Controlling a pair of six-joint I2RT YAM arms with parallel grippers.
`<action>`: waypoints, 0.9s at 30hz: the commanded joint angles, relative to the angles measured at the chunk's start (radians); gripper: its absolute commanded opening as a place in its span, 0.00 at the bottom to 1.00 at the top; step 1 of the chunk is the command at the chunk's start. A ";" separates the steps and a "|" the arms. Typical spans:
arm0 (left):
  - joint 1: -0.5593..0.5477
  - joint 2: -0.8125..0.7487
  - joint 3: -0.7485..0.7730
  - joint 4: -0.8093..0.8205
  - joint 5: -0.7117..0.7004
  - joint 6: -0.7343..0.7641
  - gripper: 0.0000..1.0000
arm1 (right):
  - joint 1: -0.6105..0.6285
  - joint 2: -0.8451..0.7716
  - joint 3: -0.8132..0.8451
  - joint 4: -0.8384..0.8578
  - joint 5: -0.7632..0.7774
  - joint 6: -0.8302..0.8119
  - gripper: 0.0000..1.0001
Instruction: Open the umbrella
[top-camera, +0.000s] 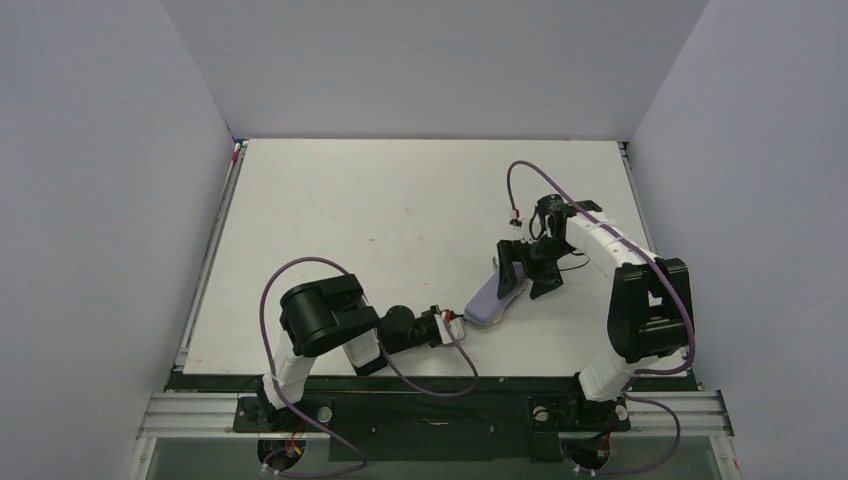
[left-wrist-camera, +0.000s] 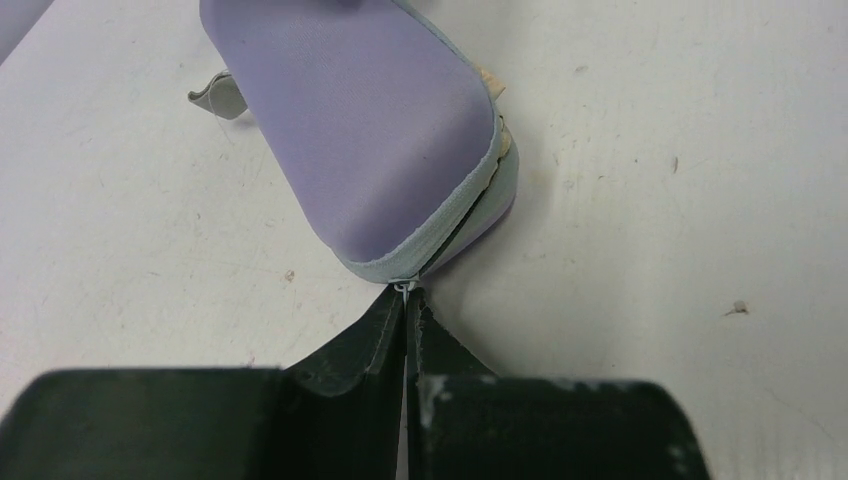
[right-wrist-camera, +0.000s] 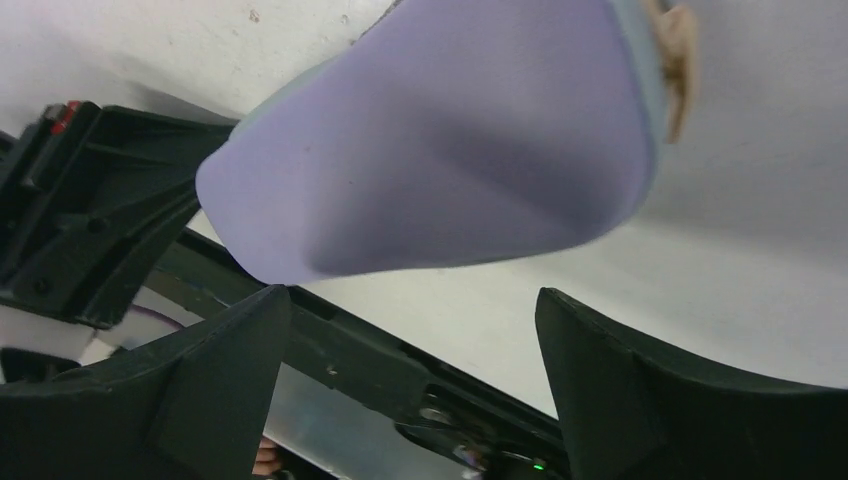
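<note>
Umbrella (right-wrist-camera: 682, 60) (tan sliver) peeks from the lavender case (left-wrist-camera: 370, 130); left hand (left-wrist-camera: 407, 298) pinches its zip pull (left-wrist-camera: 403, 287), right hand (right-wrist-camera: 410, 300) gapes astride it.

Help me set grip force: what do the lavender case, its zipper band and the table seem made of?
The lavender case looks like smooth matte moulded shell, perhaps foam: soft shading, rounded edges, no weave. Its zipper band seems pale woven tape; the pull pinched by the left hand glints like metal. The table looks hard, white, scuffed.
</note>
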 joint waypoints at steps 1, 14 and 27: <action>-0.021 0.008 0.041 -0.005 -0.028 -0.001 0.00 | 0.025 -0.065 -0.083 0.158 -0.041 0.269 0.89; -0.055 0.027 0.061 -0.001 -0.020 0.002 0.00 | 0.047 0.006 -0.182 0.336 -0.105 0.252 0.42; 0.018 -0.023 -0.002 -0.046 -0.020 -0.042 0.00 | 0.015 0.123 -0.106 0.128 -0.218 -0.183 0.00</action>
